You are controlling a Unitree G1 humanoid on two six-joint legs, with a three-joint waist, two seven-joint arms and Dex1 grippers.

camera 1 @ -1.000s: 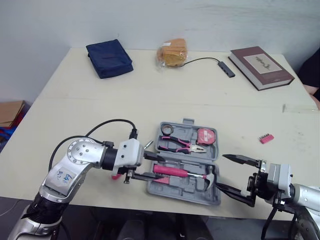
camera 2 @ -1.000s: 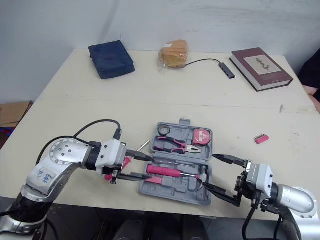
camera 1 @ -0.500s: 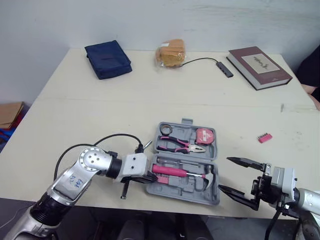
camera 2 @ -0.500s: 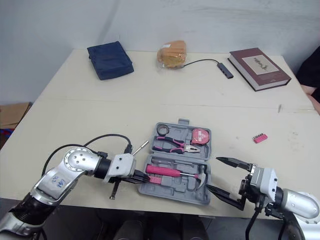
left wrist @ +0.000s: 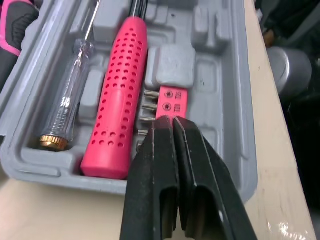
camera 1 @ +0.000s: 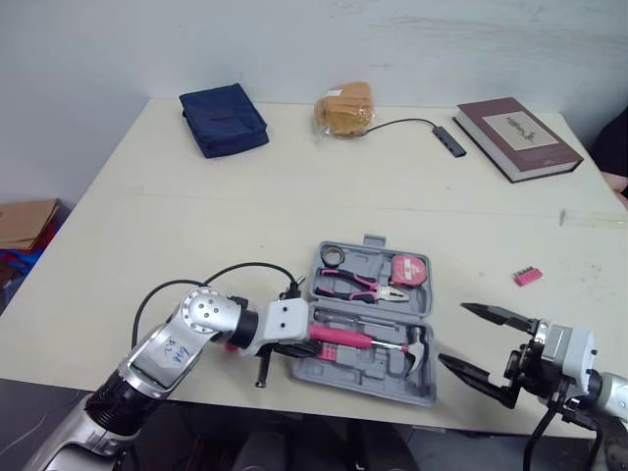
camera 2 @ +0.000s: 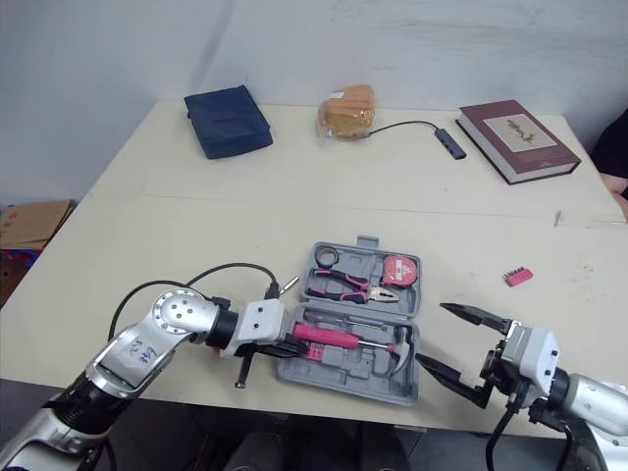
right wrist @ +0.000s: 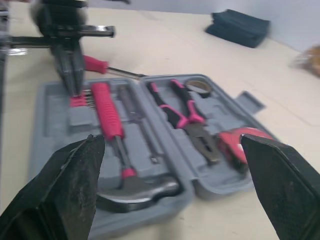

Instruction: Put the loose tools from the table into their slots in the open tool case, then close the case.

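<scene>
Pressing pink bit holder (left wrist: 169, 100) down in its recess at the left end of the open tool case (camera 1: 368, 385), just beside the hammer (left wrist: 117, 95) handle. Pushing on one end of it, probably so the bits go in flat and the fingers clear the moulded walls. Pressing it with the shut, empty left gripper (left wrist: 172, 122), both fingers drawn together on the strip, no gap showing. Hanging the right gripper (camera 1: 452, 333) spread wide beside the case's right edge, touching nothing, likely waiting on the lid or the next pick. Judging two tools outstanding: second bit holder (camera 1: 527, 276) lying on table well right of case; pink-handled screwdriver (right wrist: 97, 65) lying just beside its left side.
</scene>
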